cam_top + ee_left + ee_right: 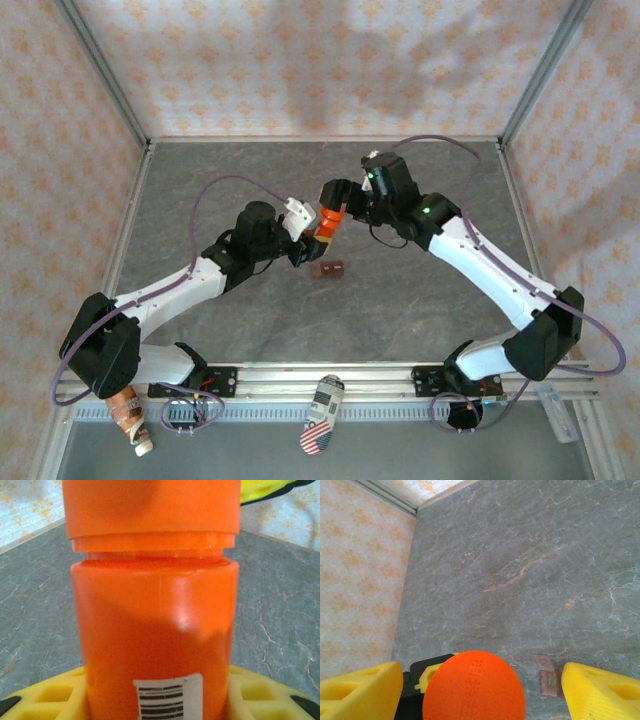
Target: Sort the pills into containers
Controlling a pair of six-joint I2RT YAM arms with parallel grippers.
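Top view: the two arms are meeting over the middle of the table (420, 300). The left gripper (310, 242) is clamping the body of an orange bottle (327, 224), which is tilting up toward the right gripper (336, 204).

Left wrist view: the bottle (155, 630) is sitting between the yellow fingers (55, 696), both pressing against its sides, with a barcode label facing the camera and the cap (150, 505) on top.

Right wrist view: the jaws are standing apart, the round cap (474, 685) lying midway between the two fingers (360, 690) with a gap showing on each side — no contact visible.

The box (328, 269) is resting on the table just nearer the bases than the bottle, apart from both grippers. From the right wrist the box (547, 676) is appearing below, between the cap and the right-hand finger — its compartments too dim to show any pills.
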